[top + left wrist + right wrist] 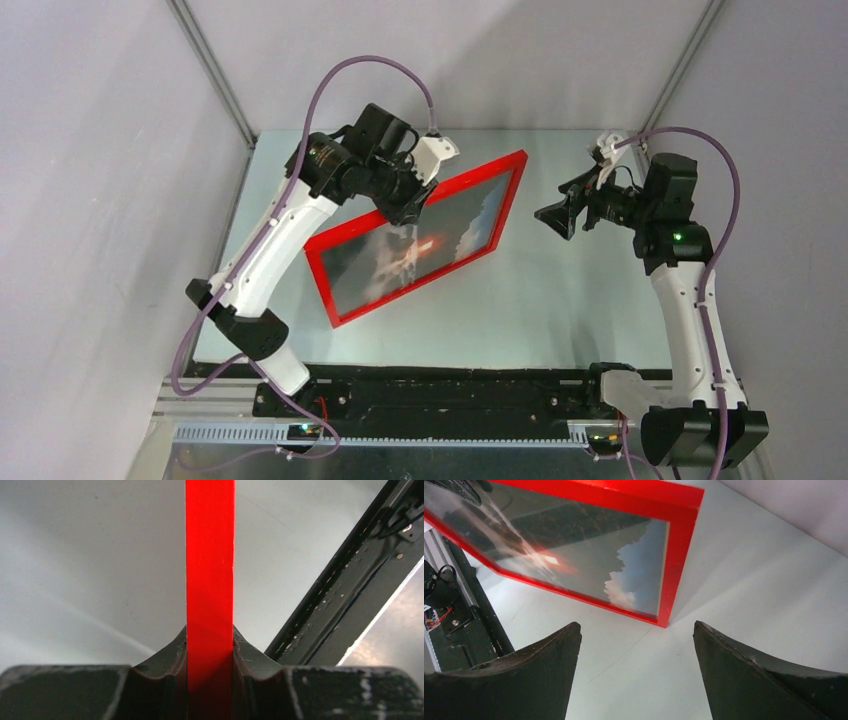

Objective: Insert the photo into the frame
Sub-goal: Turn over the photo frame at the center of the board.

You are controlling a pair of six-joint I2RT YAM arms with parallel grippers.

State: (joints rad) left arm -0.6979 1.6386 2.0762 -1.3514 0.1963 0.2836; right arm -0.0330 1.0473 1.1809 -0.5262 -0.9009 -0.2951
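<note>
one grip: left gripper pinches red frame edge
right gripper: spread, empty
photo: ahead of right jaws, orange glow, clouds

White arms carry black joints, purple cables, scuffed black end effectors.

The frame is showing bright, plain red all along its border. Inside the frame, the photo is displaying dark rock, an orange-red glow, white mist and blue sky. The desk beneath the frame is looking pale grey-white. The right fingers are appearing dull black, faintly scuffed.
</note>
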